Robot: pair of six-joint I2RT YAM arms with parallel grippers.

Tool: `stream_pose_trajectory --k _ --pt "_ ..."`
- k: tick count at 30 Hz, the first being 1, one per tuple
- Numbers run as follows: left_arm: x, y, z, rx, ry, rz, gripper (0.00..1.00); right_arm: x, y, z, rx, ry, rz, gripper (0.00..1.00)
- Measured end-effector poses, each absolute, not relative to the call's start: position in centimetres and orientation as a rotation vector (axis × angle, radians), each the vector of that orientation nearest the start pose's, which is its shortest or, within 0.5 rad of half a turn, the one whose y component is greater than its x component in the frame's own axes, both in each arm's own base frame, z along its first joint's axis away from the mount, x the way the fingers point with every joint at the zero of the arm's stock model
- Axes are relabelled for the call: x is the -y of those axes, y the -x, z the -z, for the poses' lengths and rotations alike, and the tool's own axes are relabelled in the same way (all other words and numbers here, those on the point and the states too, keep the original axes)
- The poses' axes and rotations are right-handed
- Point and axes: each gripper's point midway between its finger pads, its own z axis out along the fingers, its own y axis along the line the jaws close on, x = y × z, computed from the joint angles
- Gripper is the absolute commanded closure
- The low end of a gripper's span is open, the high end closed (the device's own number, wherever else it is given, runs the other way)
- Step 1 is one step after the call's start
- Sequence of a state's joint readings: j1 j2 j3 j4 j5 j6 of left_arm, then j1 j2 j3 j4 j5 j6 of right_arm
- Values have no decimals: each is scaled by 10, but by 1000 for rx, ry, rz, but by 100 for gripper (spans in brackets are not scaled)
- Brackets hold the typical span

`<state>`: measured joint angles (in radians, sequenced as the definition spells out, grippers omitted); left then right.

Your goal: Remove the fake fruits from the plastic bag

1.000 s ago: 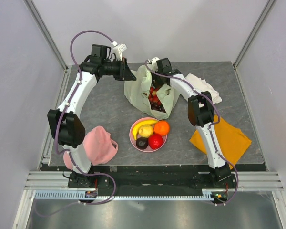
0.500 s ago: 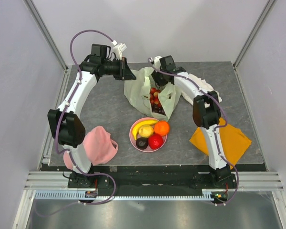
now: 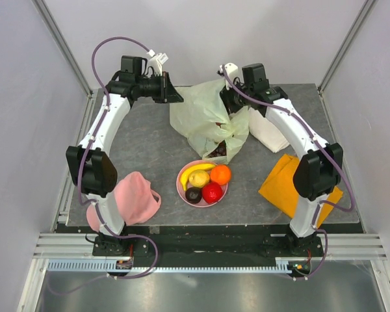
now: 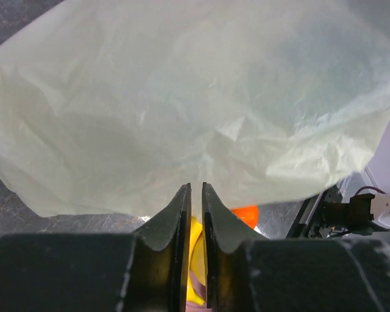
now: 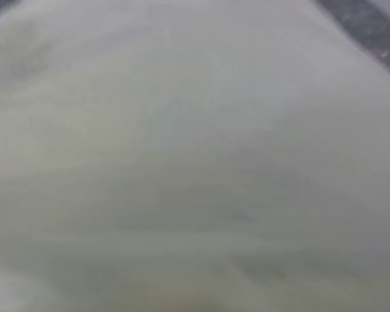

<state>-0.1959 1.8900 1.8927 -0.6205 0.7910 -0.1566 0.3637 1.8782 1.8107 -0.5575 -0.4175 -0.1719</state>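
The pale yellow-green plastic bag (image 3: 205, 123) hangs stretched between my two grippers at the back of the table. My left gripper (image 3: 177, 96) is shut on its left edge, and the film fills the left wrist view (image 4: 195, 104). My right gripper (image 3: 232, 107) is buried in the bag's right side with its fingers hidden; only blurred film (image 5: 195, 156) shows there. Dark fruits (image 3: 219, 151) show at the bag's low mouth. A banana (image 3: 198, 169), an orange (image 3: 220, 174), a red apple (image 3: 212, 192) and a dark plum (image 3: 194, 194) lie on the pink plate (image 3: 181, 182).
A pink cloth (image 3: 135, 198) lies at the front left. A white folded cloth (image 3: 270, 130) lies right of the bag, under the right arm. An orange cloth (image 3: 302, 188) lies at the front right.
My right gripper has moved right and up with the bag, which is now lifted and stretched, hiding most of the fruits inside. My left gripper has risen slightly.
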Motion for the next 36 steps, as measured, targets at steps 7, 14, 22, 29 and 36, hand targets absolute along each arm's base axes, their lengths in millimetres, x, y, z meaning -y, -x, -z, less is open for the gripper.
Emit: stream_pose_trajectory --k 7,14,22,29,36 --pt "224 -445 -288 -2085 -504 1088 51 -226 -411 -164 -2239 876 -565 45" --pt "221 -432 -294 -2079 -507 1088 48 -206 -358 -159 -2312 941 -608 44" --pt "218 -415 -330 -2002 -534 1065 47 -214 -291 -243 -2031 1159 -660 44" --pt "215 -411 -336 -1990 -539 1039 46 -242 -218 -190 -2008 1570 -729 43" --pt "210 -400 -329 -2019 -530 1024 46 -265 -219 -134 -2088 1739 -749 42"
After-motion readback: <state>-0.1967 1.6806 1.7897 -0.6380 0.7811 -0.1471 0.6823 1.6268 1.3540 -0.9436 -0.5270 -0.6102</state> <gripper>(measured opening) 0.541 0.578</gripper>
